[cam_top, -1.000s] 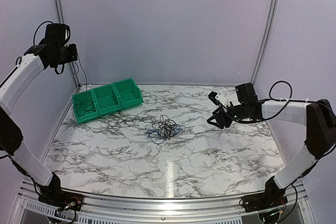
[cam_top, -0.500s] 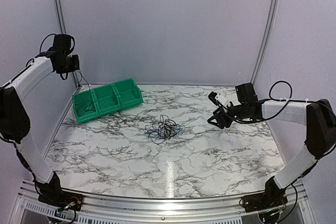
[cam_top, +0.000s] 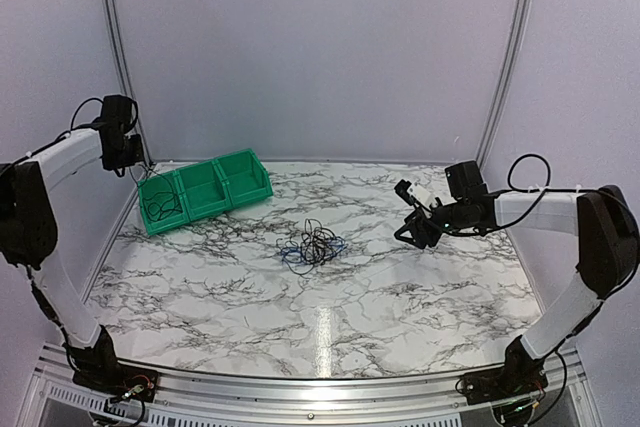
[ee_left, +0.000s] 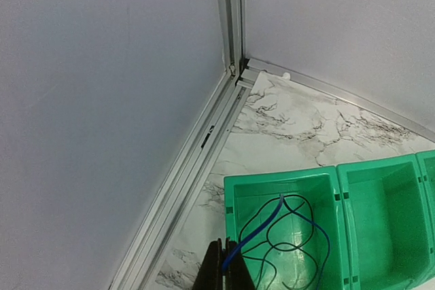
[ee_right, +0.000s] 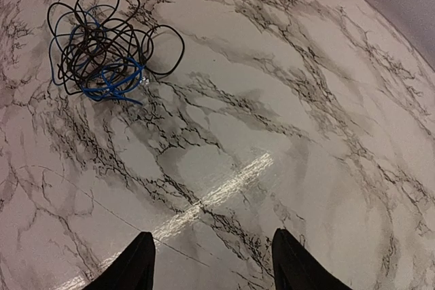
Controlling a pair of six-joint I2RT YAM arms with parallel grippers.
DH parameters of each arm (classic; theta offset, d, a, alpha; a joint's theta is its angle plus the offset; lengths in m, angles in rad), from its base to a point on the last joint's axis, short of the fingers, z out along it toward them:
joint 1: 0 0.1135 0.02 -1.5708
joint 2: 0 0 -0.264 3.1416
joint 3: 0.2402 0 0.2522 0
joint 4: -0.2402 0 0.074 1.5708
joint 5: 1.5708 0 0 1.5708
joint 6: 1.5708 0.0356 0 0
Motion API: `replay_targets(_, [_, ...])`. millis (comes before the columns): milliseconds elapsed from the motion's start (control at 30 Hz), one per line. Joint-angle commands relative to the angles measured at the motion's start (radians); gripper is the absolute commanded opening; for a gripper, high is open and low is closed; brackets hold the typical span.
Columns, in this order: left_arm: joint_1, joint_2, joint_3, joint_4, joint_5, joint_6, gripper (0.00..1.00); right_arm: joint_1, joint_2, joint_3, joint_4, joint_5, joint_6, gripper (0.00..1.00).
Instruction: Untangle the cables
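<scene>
A loose tangle of thin black and blue cables lies mid-table; it also shows in the right wrist view. My left gripper hangs at the far left, just above the left end of the green bin. In the left wrist view it is shut on a blue cable, whose dark loops lie in the bin's left compartment. My right gripper is open and empty, above the table to the right of the tangle; in its wrist view it frames bare marble.
The green bin has three compartments and stands slanted at the back left; the middle one looks empty. An upright frame post and a wall rail run close beside my left gripper. Walls enclose the table.
My left arm has come down from high up towards the bin, lowering the held cable into the left compartment. My right arm has barely moved. The tangle has not moved.
</scene>
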Motion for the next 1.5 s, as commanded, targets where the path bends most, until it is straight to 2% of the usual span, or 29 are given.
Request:
replay_targets(0, [0.002,0.025,-0.033,0.045,0.042,-0.065,0.0,-0.004,0.014,0.035,-0.008,-0.008,-0.011,0.59])
replay_targets(233, [0.0,0.069,-0.075,0.078,0.168,-0.084,0.0,-0.004,0.027,0.038,-0.012,-0.009,-0.014,0.59])
replay_targets(500, [-0.004,0.145,-0.074,0.108,0.224,-0.099,0.0,-0.002,0.04,0.044,-0.023,-0.01,-0.018,0.58])
replay_targets(633, [-0.009,0.193,-0.046,0.125,0.203,-0.102,0.0,-0.002,0.043,0.044,-0.023,-0.011,-0.019,0.58])
replay_targets(900, [-0.01,0.256,0.001,0.158,0.021,-0.057,0.0,-0.002,0.042,0.044,-0.028,-0.009,-0.029,0.58])
replay_targets(1133, [-0.028,0.243,-0.06,0.217,0.04,-0.055,0.0,-0.002,0.046,0.046,-0.033,-0.011,-0.033,0.58])
replay_targets(1467, [-0.049,0.236,-0.076,0.218,0.056,-0.044,0.0,0.001,0.051,0.054,-0.048,-0.018,-0.039,0.58])
